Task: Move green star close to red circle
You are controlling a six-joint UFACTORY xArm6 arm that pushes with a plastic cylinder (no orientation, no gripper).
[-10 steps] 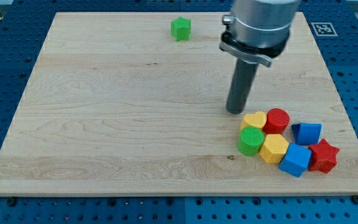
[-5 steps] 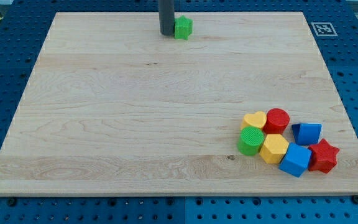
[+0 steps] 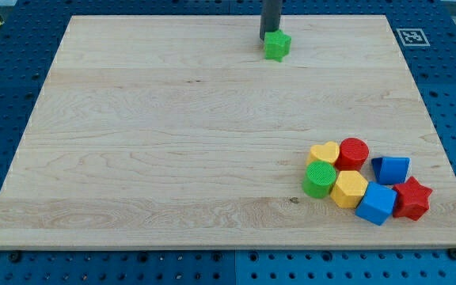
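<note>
The green star (image 3: 276,46) lies near the view's top, a little right of centre, on the wooden board (image 3: 172,142). My tip (image 3: 269,38) touches the star's upper left side, with the dark rod rising out of the view's top. The red circle (image 3: 353,153) stands far off at the view's lower right, in a cluster of blocks.
Around the red circle sit a yellow heart (image 3: 324,153), a green circle (image 3: 319,179), a yellow hexagon (image 3: 348,188), a blue cube (image 3: 377,203), another blue block (image 3: 391,169) and a red star (image 3: 412,198). A marker tag (image 3: 412,36) lies at the top right.
My tip went from beside the cluster to the green star's left, then pushed the star to the view's right and slightly down.
</note>
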